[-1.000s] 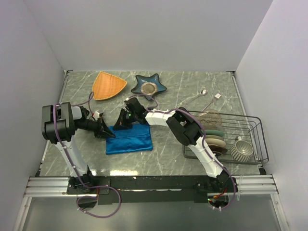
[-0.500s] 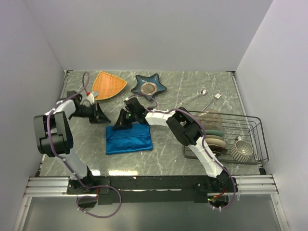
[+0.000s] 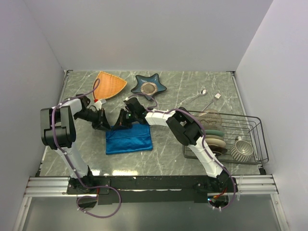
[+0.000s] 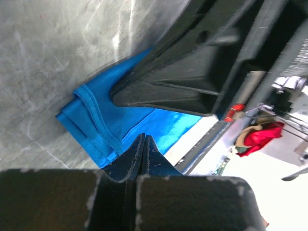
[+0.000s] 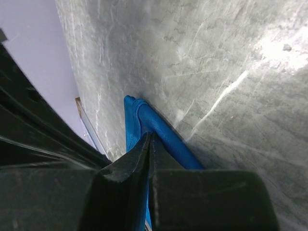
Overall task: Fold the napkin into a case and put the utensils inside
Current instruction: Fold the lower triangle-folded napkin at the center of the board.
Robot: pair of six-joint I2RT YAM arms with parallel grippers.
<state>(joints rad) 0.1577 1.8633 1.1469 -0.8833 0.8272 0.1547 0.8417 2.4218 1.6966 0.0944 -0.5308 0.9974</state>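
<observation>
Left end effector [image 3: 108, 126] swung out toward orange dish [image 3: 109, 85], then back to napkin [image 3: 129, 140] far-left corner

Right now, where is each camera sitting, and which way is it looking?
Top: above and behind, looking down at the table; the left arm and right arm show.
Left wrist: looks along the left hand at the napkin.
Right wrist: looks along the right hand at the napkin's folded edge.
All three share the napkin.
</observation>
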